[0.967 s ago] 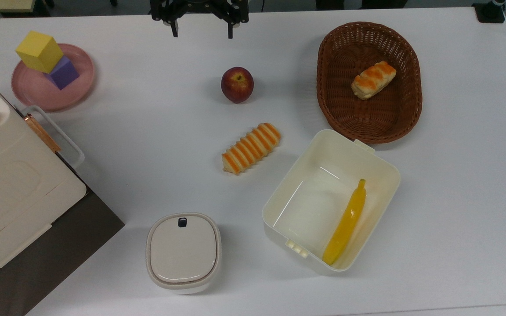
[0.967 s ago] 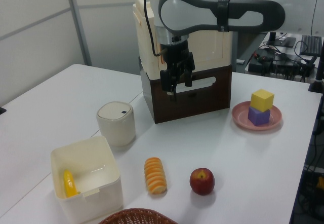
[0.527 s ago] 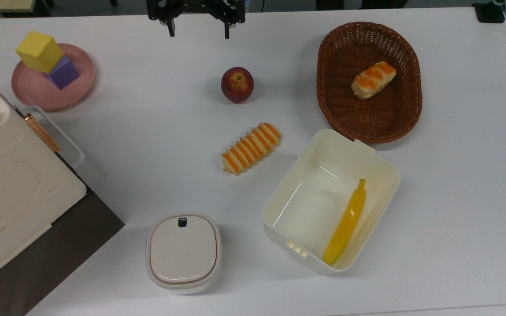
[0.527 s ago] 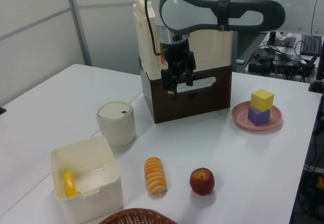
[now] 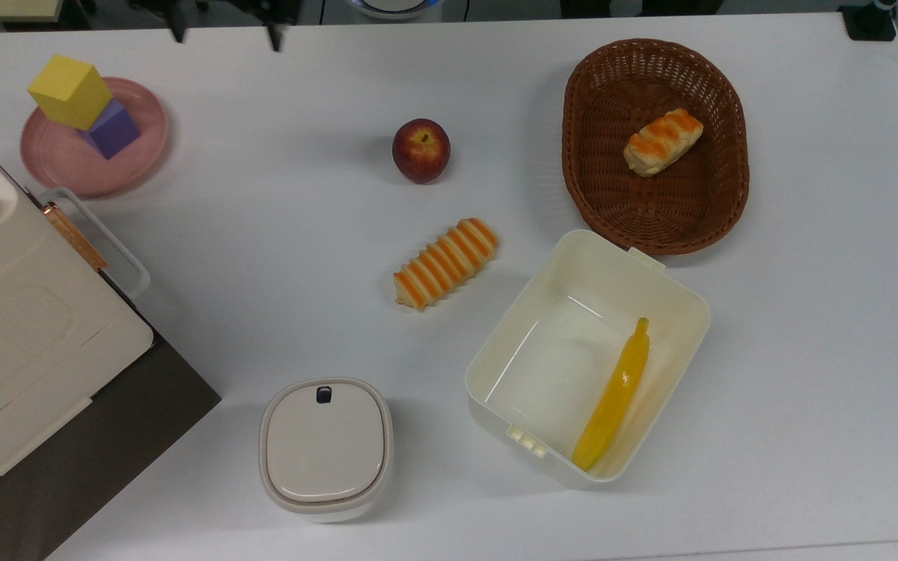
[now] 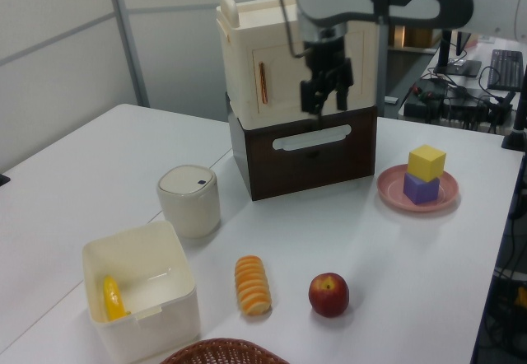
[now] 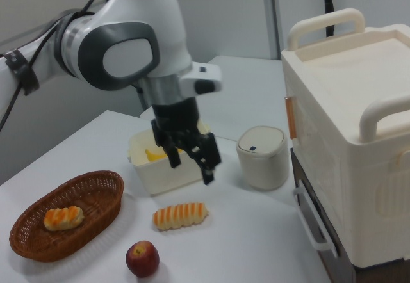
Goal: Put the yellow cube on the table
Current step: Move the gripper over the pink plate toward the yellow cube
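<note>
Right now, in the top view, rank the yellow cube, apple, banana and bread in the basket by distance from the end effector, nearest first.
End effector at the top edge.
1. Yellow cube, left, on the purple cube.
2. Apple, centre.
3. Bread in the basket, right.
4. Banana, lower right, in the box.

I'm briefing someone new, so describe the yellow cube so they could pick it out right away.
Look to the round pink plate at the top view's upper left corner of the white table, beside the big cream storage box. Two blocks are stacked on it; the yellow cube is the upper one, sitting on the purple cube. It is blocky and sharp-edged, unlike the long yellow banana lying in the open cream container.
</note>
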